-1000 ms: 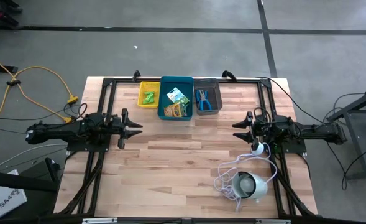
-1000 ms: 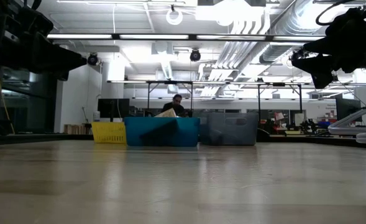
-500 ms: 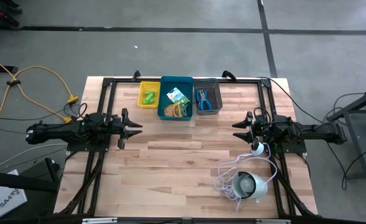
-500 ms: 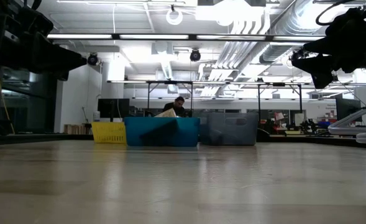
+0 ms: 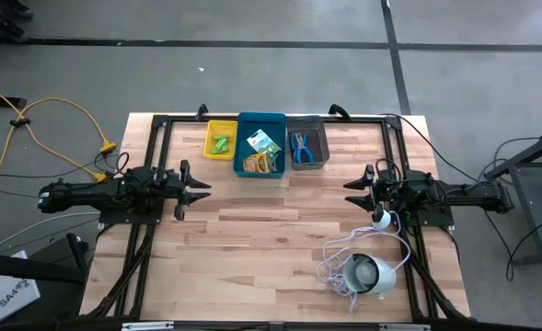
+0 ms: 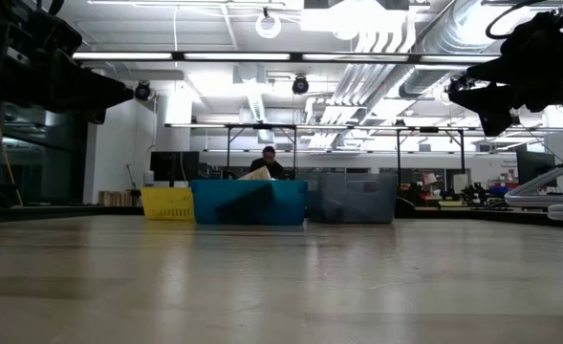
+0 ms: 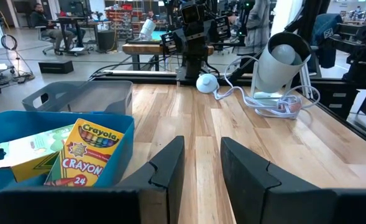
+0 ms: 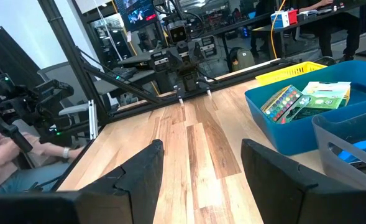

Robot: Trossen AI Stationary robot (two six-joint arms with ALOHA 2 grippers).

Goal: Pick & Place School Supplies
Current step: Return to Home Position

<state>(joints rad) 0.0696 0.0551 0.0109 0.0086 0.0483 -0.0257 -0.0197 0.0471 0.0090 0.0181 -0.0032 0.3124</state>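
Note:
Two yellow-green crayon boxes [image 5: 263, 153] lie in the blue bin [image 5: 278, 120] at the table's far edge; they also show in the left wrist view [image 7: 86, 154] and the right wrist view [image 8: 302, 98]. Tiny green pieces [image 5: 221, 144] lie in the yellow bin [image 5: 209, 140]. Blue-handled scissor-like tools [image 5: 300, 143] lie in the grey bin [image 5: 321, 144]. My left gripper [image 5: 197, 187] [image 7: 201, 167] hovers open over the table's left part, pointing right. My right gripper [image 5: 351, 188] [image 8: 201, 169] hovers open over the right part, pointing left. Both are held above the table and apart from the bins.
A round white device [image 5: 368, 274] with a coiled white cord [image 5: 337, 257] sits on the table's near right part, below the right arm; its white plug [image 5: 381, 220] lies near that arm. Bare wood [image 5: 271, 230] lies between the grippers. A person's arm [image 8: 21, 155] shows beyond the table's edge.

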